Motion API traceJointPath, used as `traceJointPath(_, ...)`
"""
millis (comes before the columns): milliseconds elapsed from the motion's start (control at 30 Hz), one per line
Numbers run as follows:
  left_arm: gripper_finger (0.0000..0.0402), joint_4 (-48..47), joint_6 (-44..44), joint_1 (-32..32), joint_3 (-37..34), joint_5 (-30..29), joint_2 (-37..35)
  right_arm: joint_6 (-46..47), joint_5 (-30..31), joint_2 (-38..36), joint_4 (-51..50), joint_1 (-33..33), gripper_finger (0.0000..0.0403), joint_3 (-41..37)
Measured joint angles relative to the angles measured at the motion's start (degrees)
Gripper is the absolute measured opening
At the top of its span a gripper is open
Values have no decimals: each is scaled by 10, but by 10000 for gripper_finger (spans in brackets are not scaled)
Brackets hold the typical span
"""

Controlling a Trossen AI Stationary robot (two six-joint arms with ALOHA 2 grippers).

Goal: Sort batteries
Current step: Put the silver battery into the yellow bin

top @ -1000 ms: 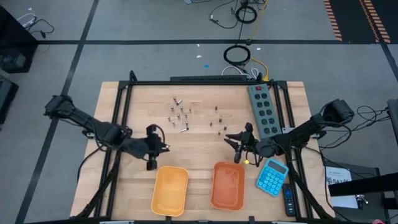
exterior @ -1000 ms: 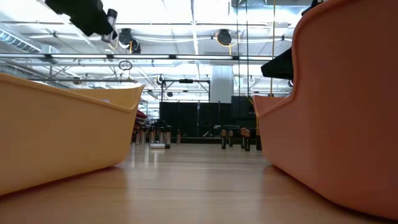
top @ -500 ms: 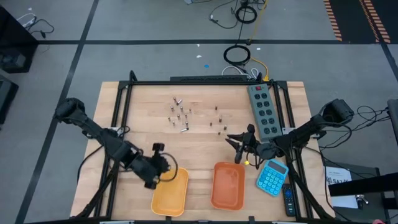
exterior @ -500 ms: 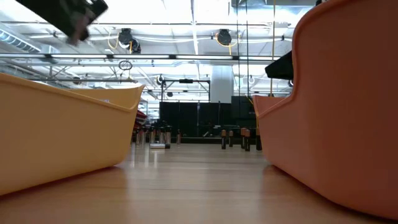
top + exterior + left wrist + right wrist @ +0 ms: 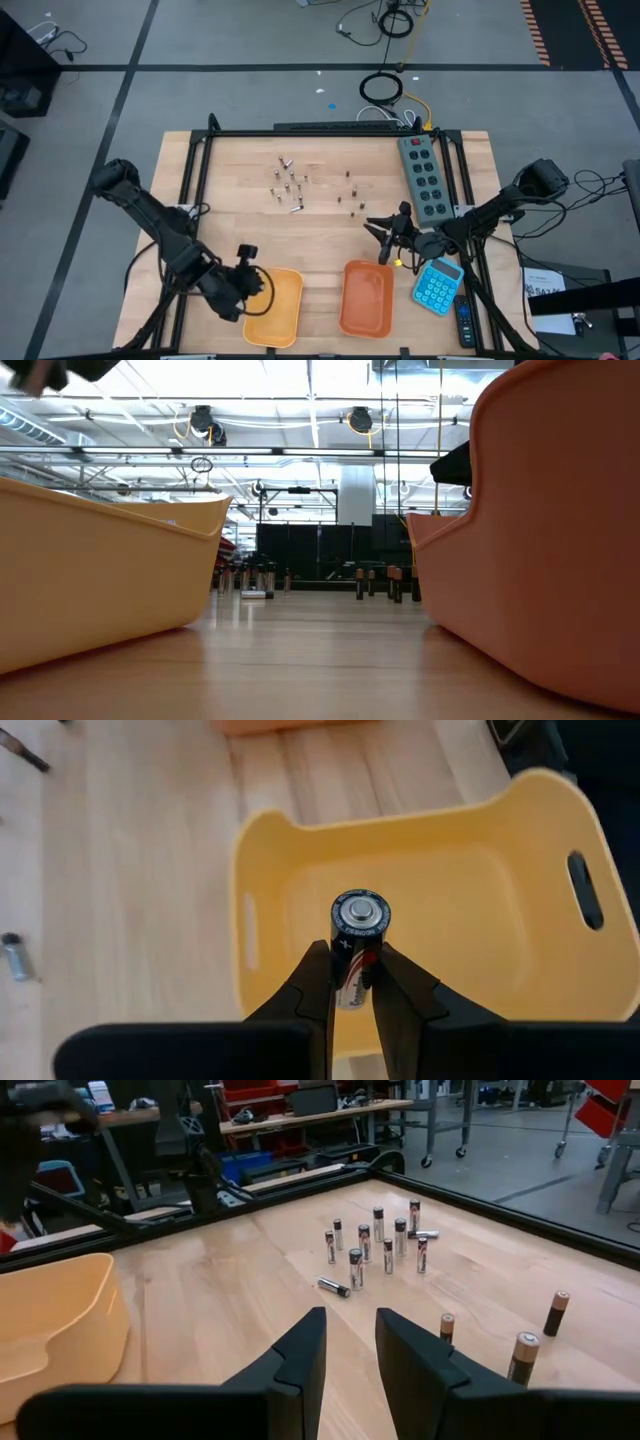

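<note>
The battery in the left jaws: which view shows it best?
The left wrist view: the battery stands clamped upright between the left gripper jaws, above the yellow tray. The high view shows only the gripper at the tray's edge; the low and right wrist views don't show it.

The wooden table (image 5: 230,215) carries loose batteries (image 5: 290,180) standing ahead of the right gripper (image 5: 381,232), a yellow tray (image 5: 285,318) beneath the left gripper (image 5: 248,283), an orange tray (image 5: 366,297), a power strip (image 5: 424,176) and a blue calculator (image 5: 437,283).
</note>
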Motion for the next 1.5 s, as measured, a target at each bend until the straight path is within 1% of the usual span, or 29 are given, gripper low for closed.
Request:
traceJointPath(233, 47, 16, 2, 10, 0, 44, 66, -4, -1, 0, 0, 0, 82, 0)
traceJointPath(500, 48, 18, -2, 57, 0, 101, 122, -4, -2, 0, 1, 0, 82, 0)
traceJointPath(567, 53, 17, -5, 69, 0, 116, 130, -5, -2, 0, 1, 0, 82, 0)
traceJointPath(833, 58, 15, -6, 97, 0, 131, 138, -9, -4, 0, 1, 0, 82, 0)
traceJointPath(1000, 62, -3, -13, 110, -1, 142, 138, -9, -4, 0, 1, 0, 82, 0)
traceJointPath(1100, 80, -5, -22, 117, -1, 146, 138, -9, -4, 0, 1, 0, 82, 0)
traceJointPath(1267, 140, -5, -28, 123, -1, 148, 138, -8, -4, 0, 1, 1, 82, 0)
traceJointPath(1333, 156, -5, -28, 126, -1, 152, 138, -8, -4, 0, 1, 1, 82, 0)
traceJointPath(1500, 164, -14, -28, 134, -1, 161, 138, -9, -4, 0, 1, 1, 82, 0)
